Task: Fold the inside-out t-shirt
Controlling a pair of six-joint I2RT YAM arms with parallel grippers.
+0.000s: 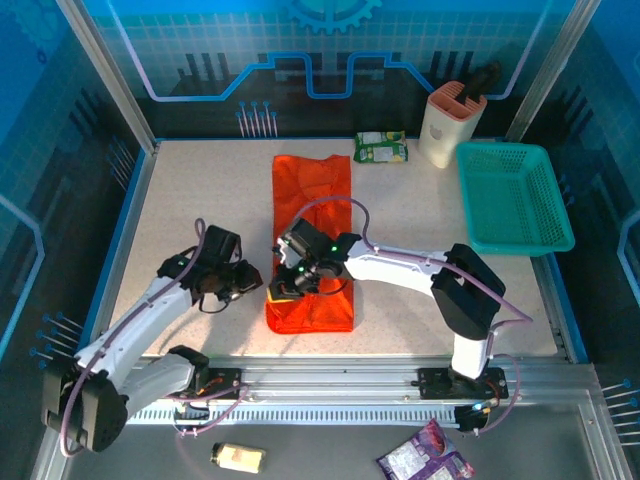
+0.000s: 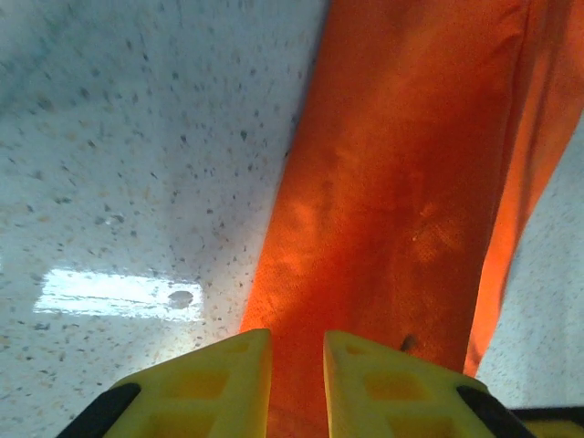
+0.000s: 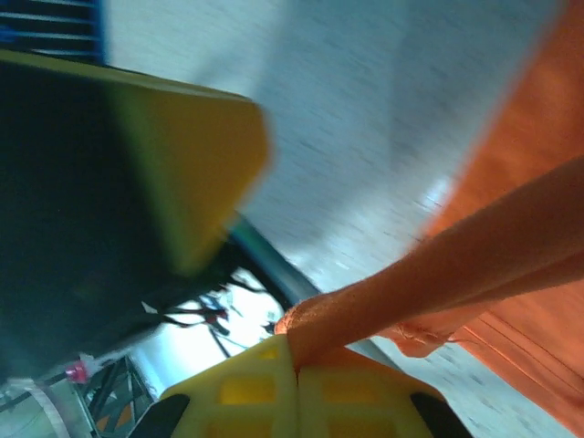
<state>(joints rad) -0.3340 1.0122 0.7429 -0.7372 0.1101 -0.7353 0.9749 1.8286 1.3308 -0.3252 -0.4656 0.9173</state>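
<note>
The inside-out t-shirt (image 1: 312,190) is bright orange and lies as a long narrow strip down the middle of the table, its near end bunched at my grippers. My left gripper (image 1: 252,282) is at the strip's near left edge. In the left wrist view its yellow fingers (image 2: 228,379) stand close together with orange cloth (image 2: 401,182) filling the narrow gap. My right gripper (image 1: 296,284) is over the near end of the shirt. Its fingertips (image 3: 297,360) are pressed together on a raised fold of the shirt (image 3: 474,246), which stretches away to the right.
A teal mesh basket (image 1: 515,195) sits at the table's right edge, a white holder (image 1: 450,122) and a green packet (image 1: 381,147) at the back. A blurred yellow and black gripper part (image 3: 173,146) is close at the right wrist view's upper left. Bare speckled table (image 2: 137,164) lies left of the shirt.
</note>
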